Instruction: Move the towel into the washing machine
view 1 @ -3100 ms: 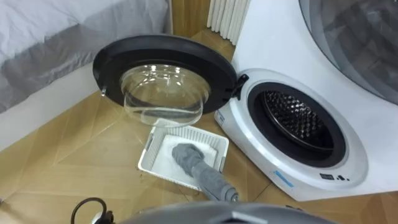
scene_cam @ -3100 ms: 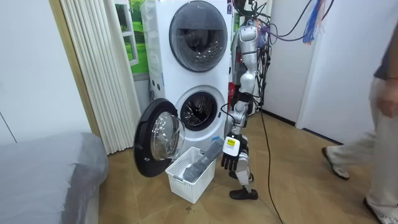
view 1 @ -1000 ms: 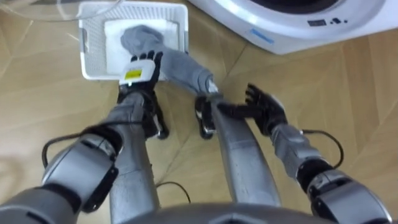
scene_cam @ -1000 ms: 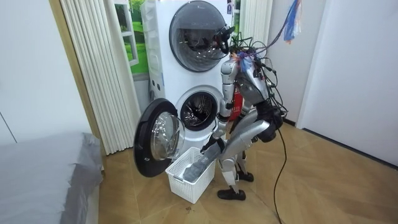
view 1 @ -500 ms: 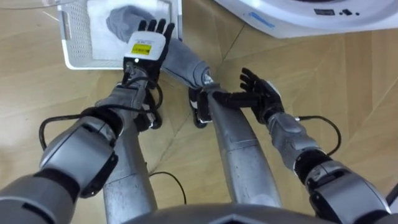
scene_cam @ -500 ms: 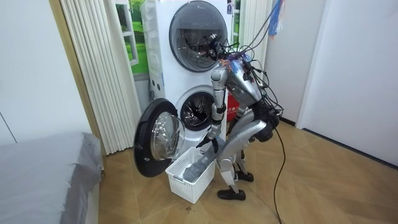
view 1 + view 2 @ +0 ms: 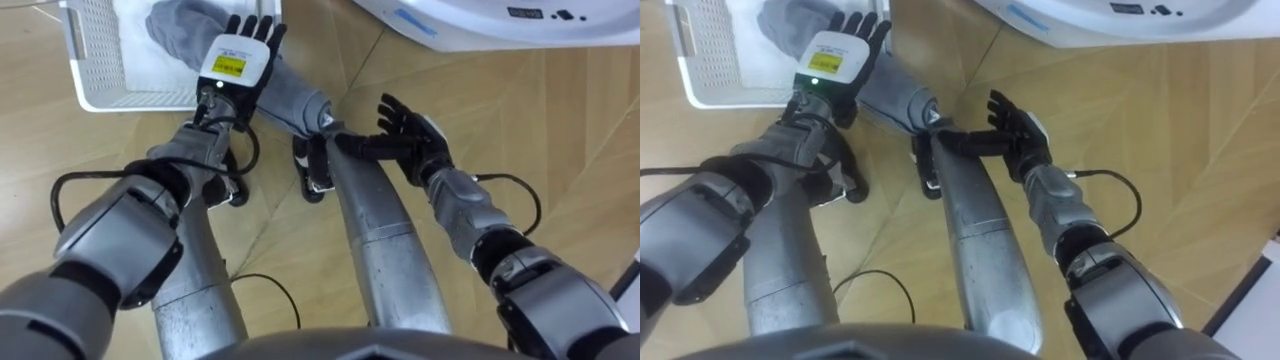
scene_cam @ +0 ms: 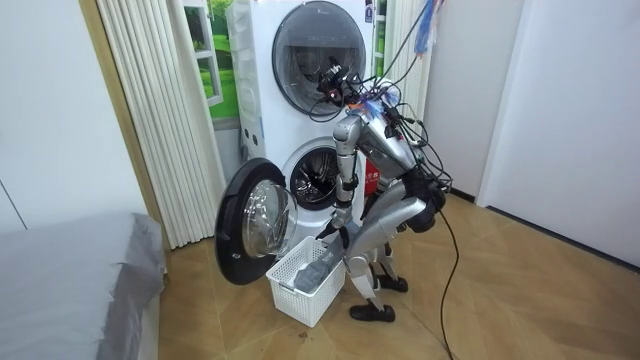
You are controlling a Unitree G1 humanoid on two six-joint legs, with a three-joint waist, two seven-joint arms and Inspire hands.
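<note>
A grey towel point(image 7: 172, 24) lies in a white slatted basket point(image 7: 88, 62) and reaches over its rim up to my right knee. My left hand point(image 7: 238, 55), fingers straight, reaches over the towel where it crosses the basket's near rim. My right hand point(image 7: 410, 135) hangs open with spread fingers beside my right knee, apart from the towel. The washing machine's white front point(image 7: 500, 25) runs along the top right. In the room view I stand bent forward over the basket point(image 8: 300, 290), before the open drum point(image 8: 318, 180).
The round door point(image 8: 250, 225) stands swung open to the room view's left of the basket. A second machine point(image 8: 310, 45) is stacked above the washer. A grey bed point(image 8: 70, 280) fills the room view's lower left, with white vertical slats point(image 8: 150, 110) behind it.
I have bent further down from standing, so the eye view has shifted toward the floor. My left hand has stretched forward over the towel at the basket's rim; the right hand stays by the knee.
</note>
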